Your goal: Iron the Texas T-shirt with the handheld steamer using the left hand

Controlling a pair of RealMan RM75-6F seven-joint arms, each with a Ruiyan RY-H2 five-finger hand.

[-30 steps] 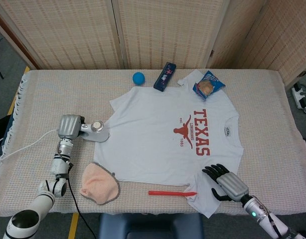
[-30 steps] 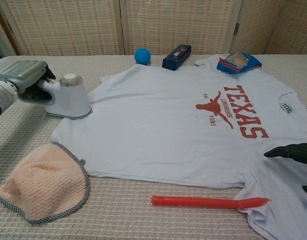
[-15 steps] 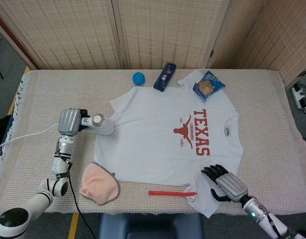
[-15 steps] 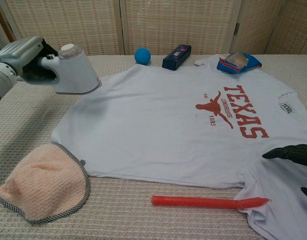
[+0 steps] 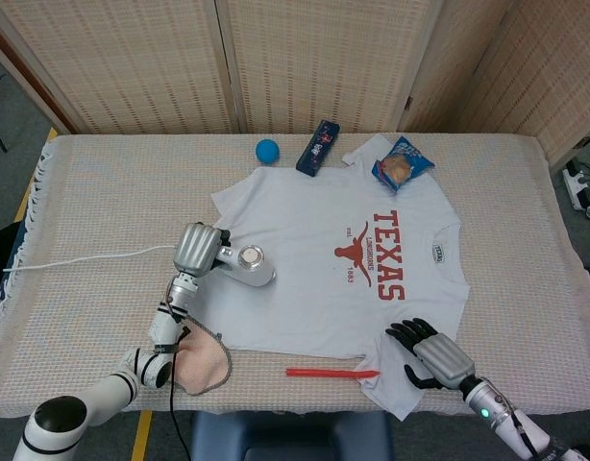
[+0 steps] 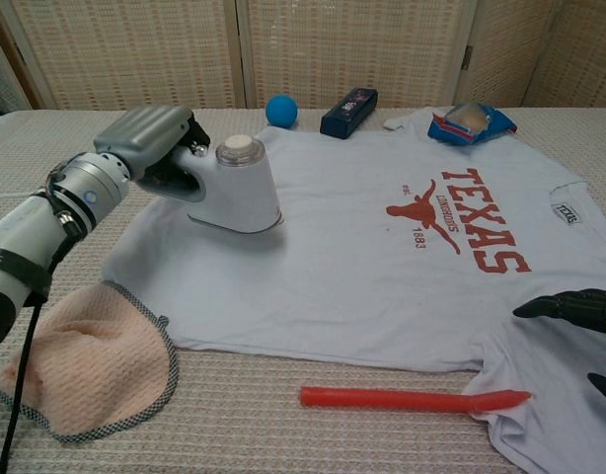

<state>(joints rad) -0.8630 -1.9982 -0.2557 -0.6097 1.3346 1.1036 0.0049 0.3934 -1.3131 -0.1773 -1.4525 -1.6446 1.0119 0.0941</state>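
Observation:
A white T-shirt [image 5: 324,264] [image 6: 372,257] with a red TEXAS longhorn print lies flat on the table. My left hand [image 5: 200,252] [image 6: 150,148] grips the handle of the white handheld steamer [image 5: 247,269] [image 6: 234,188], whose base stands over the shirt's left part. The steamer's white cord [image 5: 84,257] trails off to the left. Near the shirt's lower right sleeve my right hand [image 5: 431,353] [image 6: 579,311] rests with fingers spread, holding nothing.
A peach cloth [image 5: 201,365] [image 6: 86,360] lies at the front left beside the shirt hem. A red stick [image 5: 329,372] [image 6: 402,398] lies along the front edge. A blue ball [image 5: 266,150], a dark box [image 5: 318,146] and a snack bag [image 5: 403,165] sit at the back.
My left hand has lifted the steamer from the shirt's left edge and carried it right, onto the shirt's left part. The right hand has barely shifted.

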